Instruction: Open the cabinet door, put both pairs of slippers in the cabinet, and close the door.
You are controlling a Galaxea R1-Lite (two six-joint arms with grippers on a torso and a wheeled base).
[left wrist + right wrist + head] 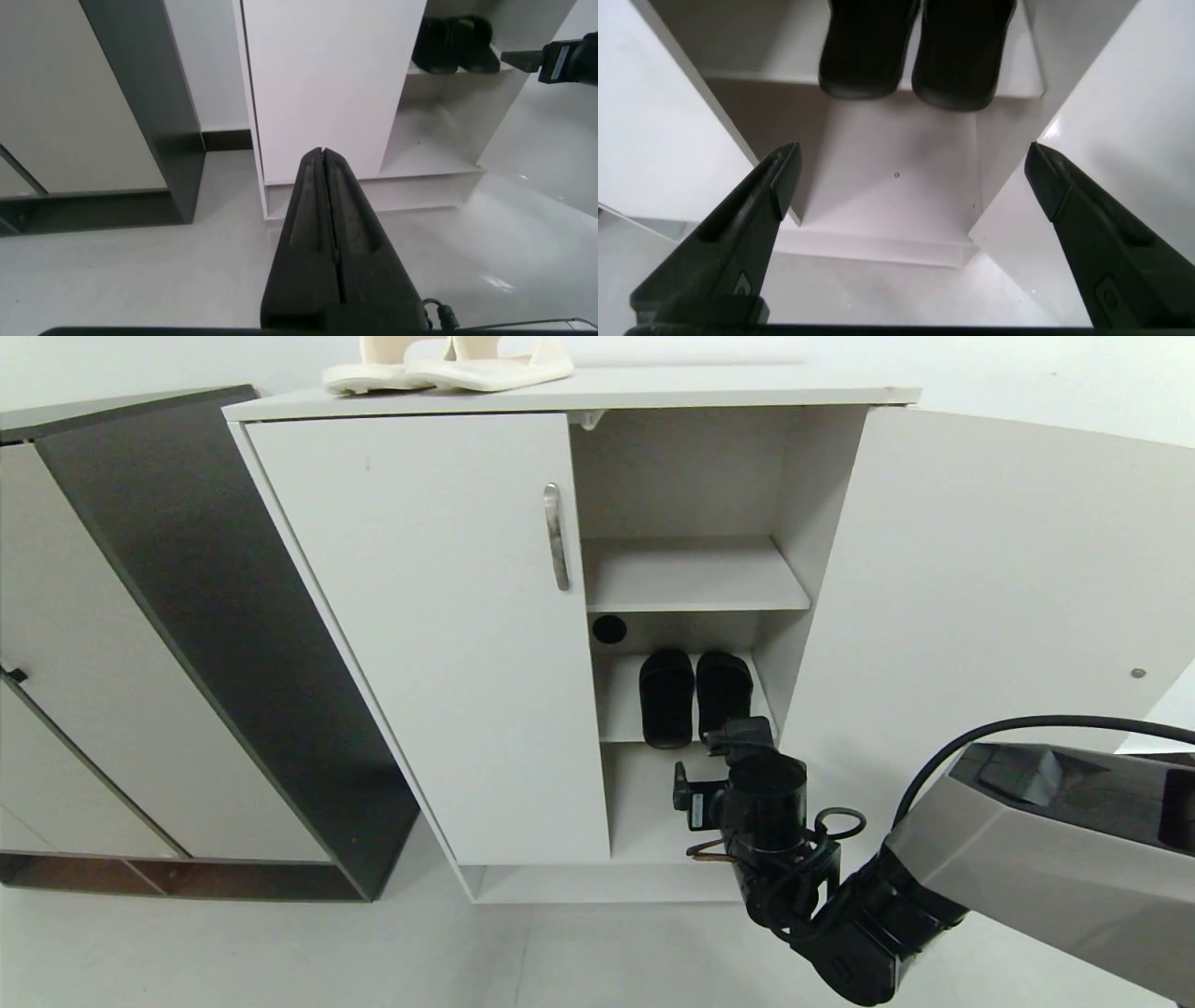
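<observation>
Room: pale floor (280, 952) and a plain white wall; a dark unit (187, 616) stands just beside the cabinet on the robot's left.
Cabinet: white cabinet (653, 394) with its right door (980, 597) swung wide and its left door (420, 616) closed.
Done: the door is open, and the black pair (695, 695) sits side by side on the middle shelf (616, 709), toes inward.
Left: the cream pair (448, 369) lies on the cabinet's top, not yet stowed, and the door is not yet closed. By my reading the task is about half done.
Free space: the upper shelf (691, 574) and bottom shelf (644, 803) are bare.
Right tool (912, 154): spread wide and holding nothing, in front of the bottom shelf, just below the black pair.
Left tool (323, 154): pressed together and holding nothing, over the floor, well apart from the cabinet.
</observation>
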